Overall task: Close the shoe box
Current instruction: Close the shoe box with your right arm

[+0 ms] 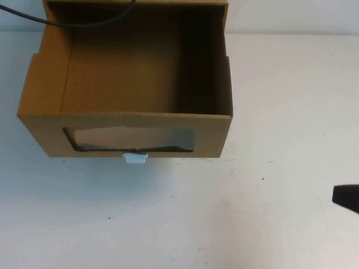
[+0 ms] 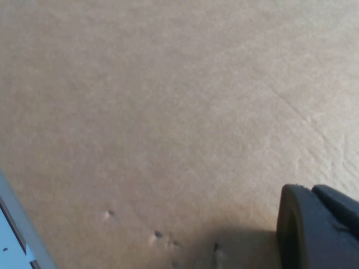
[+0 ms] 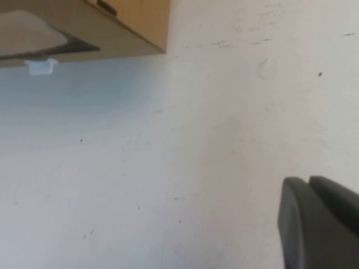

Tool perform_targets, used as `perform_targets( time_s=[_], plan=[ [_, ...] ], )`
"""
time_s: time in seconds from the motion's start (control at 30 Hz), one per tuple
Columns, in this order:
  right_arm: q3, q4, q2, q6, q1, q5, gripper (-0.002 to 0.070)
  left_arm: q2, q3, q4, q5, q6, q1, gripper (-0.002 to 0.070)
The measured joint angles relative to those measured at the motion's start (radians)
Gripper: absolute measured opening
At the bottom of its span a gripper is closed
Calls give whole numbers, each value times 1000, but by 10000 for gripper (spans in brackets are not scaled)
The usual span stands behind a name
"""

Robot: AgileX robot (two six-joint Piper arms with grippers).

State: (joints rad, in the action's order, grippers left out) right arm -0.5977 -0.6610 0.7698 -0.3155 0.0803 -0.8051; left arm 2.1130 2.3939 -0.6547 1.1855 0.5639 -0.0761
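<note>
White table (image 1: 269,213): open shoe box (image 1: 126,120); left claw (image 2: 317,230) against cardboard, right claw (image 1: 346,197) aside, openings unclear.

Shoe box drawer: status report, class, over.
Shoe box drawer out, empty. Right gripper low over bare table, clear of it. Left gripper against cardboard. Path unobstructed.

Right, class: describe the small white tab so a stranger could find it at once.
On the white table stands an open brown shoe box. Its front wall has a clear window. Just below that window's lower edge juts the white tab, the only white piece on the cardboard.
</note>
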Motion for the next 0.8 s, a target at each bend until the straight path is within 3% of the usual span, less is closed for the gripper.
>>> perform_targets(
  time_s=[0.2, 0.6, 0.8],
  plan=[
    [-258, 87, 256, 8, 97, -44, -11, 0, 0, 0, 0, 0, 0, -5],
    [-579, 497, 579, 344, 746, 57, -11, 0, 0, 0, 0, -5, 0, -5],
    [-638, 614, 648, 397, 872, 157, -11, 0, 0, 0, 0, -24, 0, -6]
  ],
)
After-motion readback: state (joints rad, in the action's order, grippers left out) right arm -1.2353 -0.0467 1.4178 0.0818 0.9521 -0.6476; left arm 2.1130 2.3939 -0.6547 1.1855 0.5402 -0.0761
